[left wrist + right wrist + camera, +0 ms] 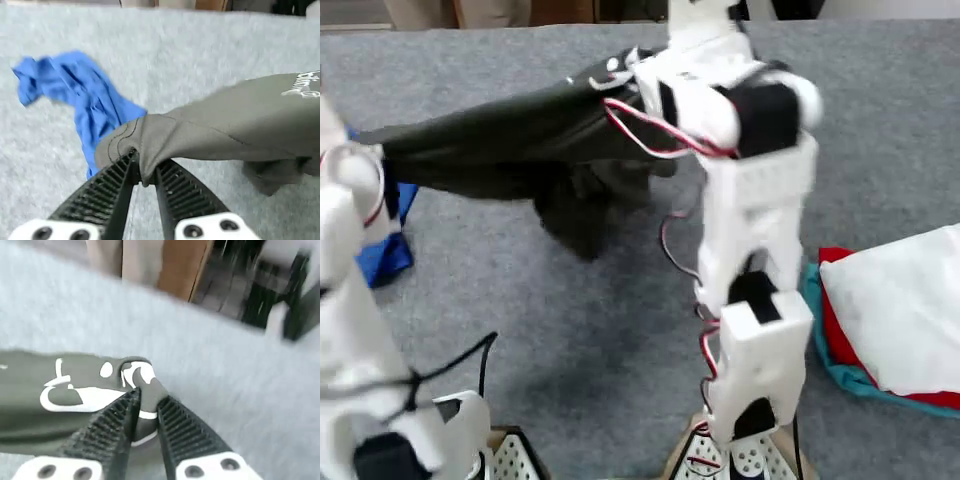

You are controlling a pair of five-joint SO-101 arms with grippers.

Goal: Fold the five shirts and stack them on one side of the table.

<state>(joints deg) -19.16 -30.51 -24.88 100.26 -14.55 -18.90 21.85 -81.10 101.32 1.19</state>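
Pinches with left gripper (144, 169) and right gripper (148, 399), each closed narrow on an edge of the olive shirt (510, 140) stretched mid-air over the far left of the table (570, 330); risks a thin bite slipping under tension, dropping it crumpled by the blue shirt (85, 100).

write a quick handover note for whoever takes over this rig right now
Left gripper: shut on one end of the dark shirt.
Right gripper: shut on its printed end. The shirt hangs stretched between them above the table.
Done: white shirt over red shirt and teal shirt, stacked beside the right arm.
Left: fold and stack the dark shirt, then the crumpled blue shirt.
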